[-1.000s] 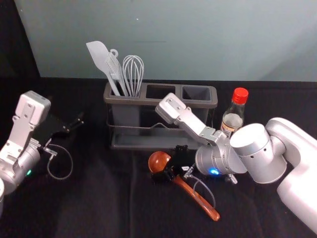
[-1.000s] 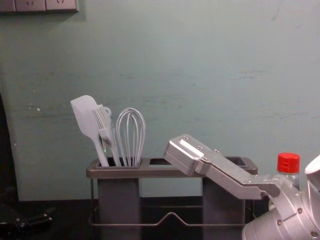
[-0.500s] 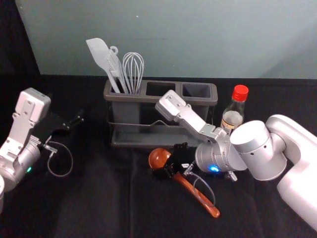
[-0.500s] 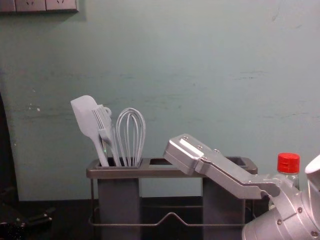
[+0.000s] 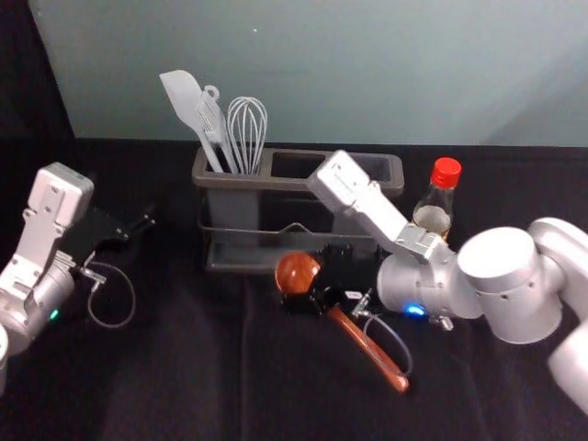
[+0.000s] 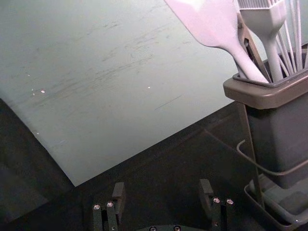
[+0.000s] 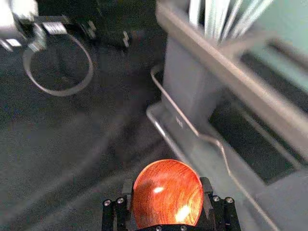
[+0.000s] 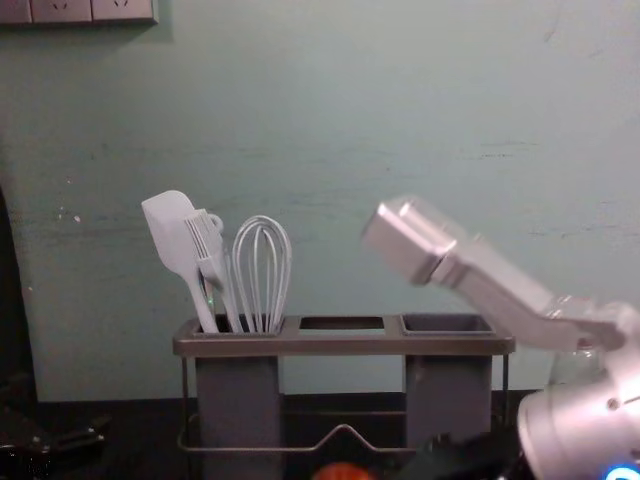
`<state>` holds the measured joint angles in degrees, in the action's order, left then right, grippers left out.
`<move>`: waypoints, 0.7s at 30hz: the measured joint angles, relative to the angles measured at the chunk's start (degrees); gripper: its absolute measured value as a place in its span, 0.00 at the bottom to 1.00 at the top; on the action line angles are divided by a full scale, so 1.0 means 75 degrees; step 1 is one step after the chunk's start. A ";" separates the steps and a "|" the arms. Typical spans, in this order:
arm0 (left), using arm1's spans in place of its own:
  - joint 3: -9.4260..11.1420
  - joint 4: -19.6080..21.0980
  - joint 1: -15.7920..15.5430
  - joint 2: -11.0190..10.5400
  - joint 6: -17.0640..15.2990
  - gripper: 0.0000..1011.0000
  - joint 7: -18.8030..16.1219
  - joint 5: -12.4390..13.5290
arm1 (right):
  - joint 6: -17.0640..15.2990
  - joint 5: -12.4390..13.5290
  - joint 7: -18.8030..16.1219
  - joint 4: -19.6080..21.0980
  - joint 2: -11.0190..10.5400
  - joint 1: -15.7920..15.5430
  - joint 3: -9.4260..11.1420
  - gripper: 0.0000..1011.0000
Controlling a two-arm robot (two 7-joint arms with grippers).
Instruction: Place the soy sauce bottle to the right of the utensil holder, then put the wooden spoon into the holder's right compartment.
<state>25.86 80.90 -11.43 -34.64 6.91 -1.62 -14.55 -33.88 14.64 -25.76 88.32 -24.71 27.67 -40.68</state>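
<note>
My right gripper [image 5: 310, 301] is shut on the wooden spoon [image 5: 364, 347] close to its bowl, in front of the utensil holder [image 5: 266, 183]; the handle slants toward the front right. In the right wrist view, the spoon's bowl [image 7: 168, 192] shows between the fingertips of the right gripper [image 7: 167, 188]. The red-capped soy sauce bottle [image 5: 432, 213] stands right of the holder, partly behind my right arm. In the chest view, the holder's right compartment [image 8: 446, 323] is empty. My left gripper [image 5: 138, 231] is parked at the left; its wrist view shows the left gripper [image 6: 162, 190] open.
A white spatula [image 5: 186, 103], a brush and a whisk [image 5: 247, 129] stand in the holder's left compartment. A wire rail [image 8: 342, 430] runs along the holder's front. The wall [image 5: 349, 73] rises behind, and dark cloth [image 5: 184, 367] covers the table.
My right arm has risen and shifted right. The spoon has lifted with the gripper, and the top of its bowl has come into the chest view's lower edge. The left arm has stayed put.
</note>
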 joint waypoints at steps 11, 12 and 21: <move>0.0000 0.0000 0.0000 0.0000 0.0000 0.99 0.0000 0.0000 | 0.2173 0.0457 -0.0123 0.1568 -0.0534 -0.1159 0.1130 0.83; 0.0000 0.0000 0.0000 0.0000 0.0000 0.99 0.0000 0.0000 | 0.2346 0.0500 -0.0121 0.1651 -0.0551 -0.1229 0.1208 0.83; 0.0000 0.0000 0.0000 0.0000 0.0000 0.99 0.0000 0.0000 | 0.3765 0.0701 0.0214 0.2355 -0.0481 -0.1744 0.2046 0.83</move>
<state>25.86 80.90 -11.43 -34.64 6.91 -1.62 -14.55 -5.64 19.89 -24.15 105.99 -28.32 14.60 -25.34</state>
